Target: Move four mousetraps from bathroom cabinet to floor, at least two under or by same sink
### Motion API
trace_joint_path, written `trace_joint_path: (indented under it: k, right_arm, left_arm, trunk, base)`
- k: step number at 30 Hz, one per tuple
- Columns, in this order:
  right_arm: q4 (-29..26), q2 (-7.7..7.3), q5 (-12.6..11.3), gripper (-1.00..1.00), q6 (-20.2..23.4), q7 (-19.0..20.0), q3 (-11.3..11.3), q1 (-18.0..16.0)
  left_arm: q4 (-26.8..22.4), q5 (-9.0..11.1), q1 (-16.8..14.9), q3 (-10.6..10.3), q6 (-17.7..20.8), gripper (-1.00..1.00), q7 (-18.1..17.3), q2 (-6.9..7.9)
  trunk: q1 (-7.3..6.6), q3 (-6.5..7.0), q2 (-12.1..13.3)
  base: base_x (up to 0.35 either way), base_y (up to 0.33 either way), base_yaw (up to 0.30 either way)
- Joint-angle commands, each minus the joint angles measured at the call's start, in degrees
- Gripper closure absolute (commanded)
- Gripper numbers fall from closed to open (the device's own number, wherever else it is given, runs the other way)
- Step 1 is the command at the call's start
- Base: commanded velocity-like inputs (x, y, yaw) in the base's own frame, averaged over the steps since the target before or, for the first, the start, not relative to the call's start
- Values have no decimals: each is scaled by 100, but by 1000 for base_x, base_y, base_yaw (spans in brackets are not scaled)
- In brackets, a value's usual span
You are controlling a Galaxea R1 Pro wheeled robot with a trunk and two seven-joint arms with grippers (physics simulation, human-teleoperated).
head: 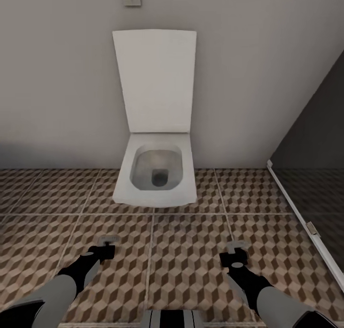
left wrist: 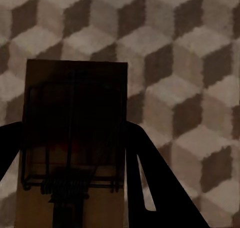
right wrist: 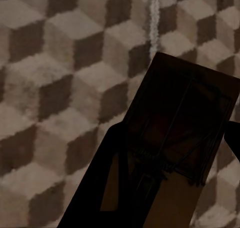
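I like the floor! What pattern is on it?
Brown, beige and white cubes on the bathroom floor, clearest in the head view.

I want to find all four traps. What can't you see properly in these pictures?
- Left mousetrap: left wrist view, near end cut off by the picture edge, metal parts lost in shadow.
- Right mousetrap: right wrist view, dark, partly cut off by the edge.
- Head view: the traps at the left pincer and right pincer are too small to make out.

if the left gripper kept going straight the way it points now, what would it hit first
Most likely the patterned floor tiles. The left gripper is shut on a mousetrap, and its wrist view looks past the trap at bare tiles. How far off they lie is unclear.
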Motion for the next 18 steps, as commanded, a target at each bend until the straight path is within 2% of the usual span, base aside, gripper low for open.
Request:
trace_joint_path:
  k: [1, 13, 18]
  right_arm:
    - [-7, -6, -60, 100, -5, -29, 49, -2]
    - [-7, -17, -59, 100, -12, -31, 46, -2]
    - [-7, -24, -57, 100, -13, -32, 41, -2]
  left_arm:
    - [-7, -77, 0, 48, 22, 100, -14, -4]
    - [9, -77, 0, 47, 22, 100, -14, -4]
    - [12, -77, 0, 47, 19, 100, -14, -4]
  trunk:
    - [-1, -4, -1]
    - [-1, -4, -1]
    - [-1, -4, -1]
  base:
    - [3, 275, 0]
    - [1, 306, 0]
    - [0, 112, 0]
